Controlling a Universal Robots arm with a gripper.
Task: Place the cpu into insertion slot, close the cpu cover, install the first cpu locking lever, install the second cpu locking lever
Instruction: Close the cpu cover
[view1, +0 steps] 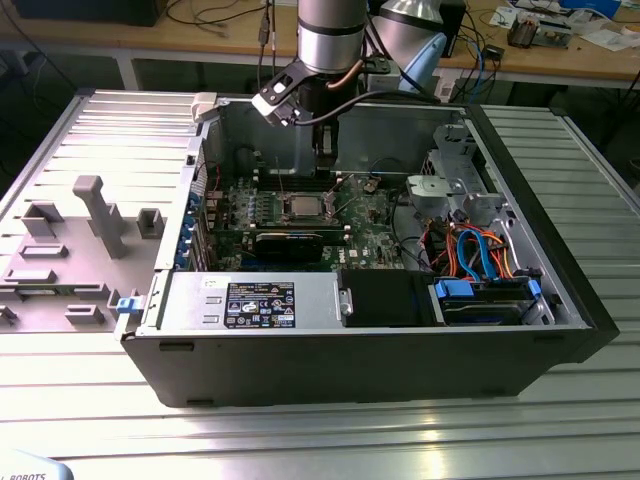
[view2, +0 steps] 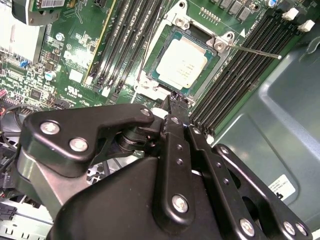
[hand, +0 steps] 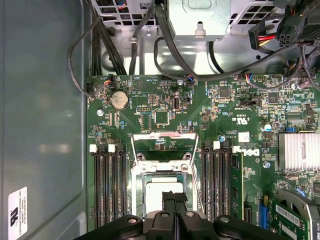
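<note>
This is a robotics lab or electronics workshop. An opened computer case (view1: 350, 365) lies on a ribbed metal table (view1: 300, 440) under a robot arm (view1: 330, 35), beside a grey fixture plate (view1: 60, 270). Behind runs a wooden table (view1: 90, 42) strewn with cables (view1: 215, 15) and small electronic parts (view1: 535, 30).

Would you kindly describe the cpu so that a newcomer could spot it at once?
Inside the open black computer case, find the green motherboard. Between its two banks of long black memory slots sits the cpu: the only flat, pale silver-grey square there, framed by a metal rim.
</note>
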